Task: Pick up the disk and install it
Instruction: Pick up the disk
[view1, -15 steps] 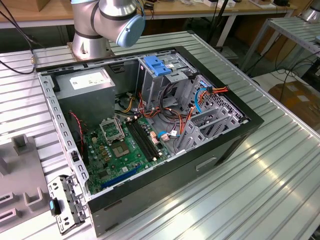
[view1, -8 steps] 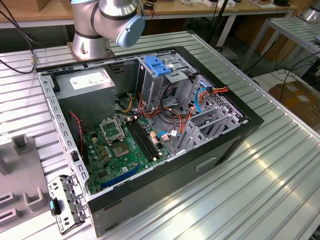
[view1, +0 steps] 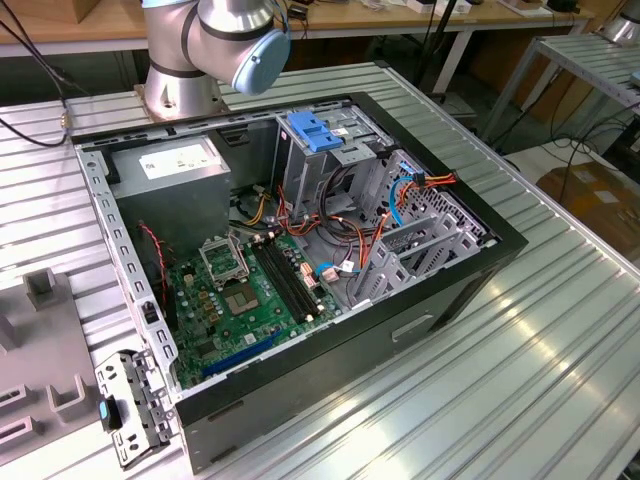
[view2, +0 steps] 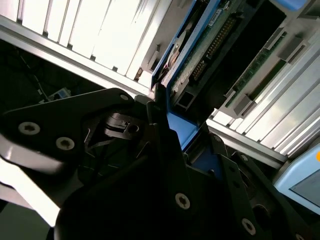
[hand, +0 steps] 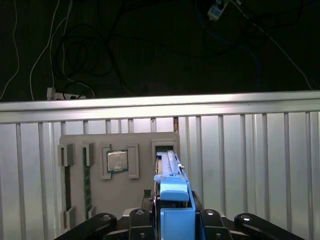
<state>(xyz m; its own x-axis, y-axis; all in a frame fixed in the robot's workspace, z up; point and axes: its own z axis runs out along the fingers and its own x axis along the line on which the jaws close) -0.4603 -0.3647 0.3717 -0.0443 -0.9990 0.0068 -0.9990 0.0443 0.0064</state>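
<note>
In both wrist views my gripper (hand: 174, 215) (view2: 177, 132) is shut on the disk (hand: 169, 162), which stands on edge between the black fingers. Its blue plastic side rail faces the first wrist view. The disk's far end sits at a slot of the grey fixture plate (hand: 120, 142). The second wrist view shows the disk's (view2: 210, 45) green circuit-board face and connector pins beyond the fingers. In the exterior view the open computer case (view1: 480, 262) lies on the ribbed metal table, with the blue-latched drive cage (view1: 318, 132) at its far side.
The fixture plate also holds a processor chip (hand: 118, 161) and memory sticks (hand: 87, 180). Part of it (view1: 40, 340) lies at the exterior view's left. Inside the case are a grey power supply (view1: 175, 165), the motherboard (view1: 245, 295) and loose cables (view1: 345, 215). The arm's base (view1: 185, 85) stands behind the case.
</note>
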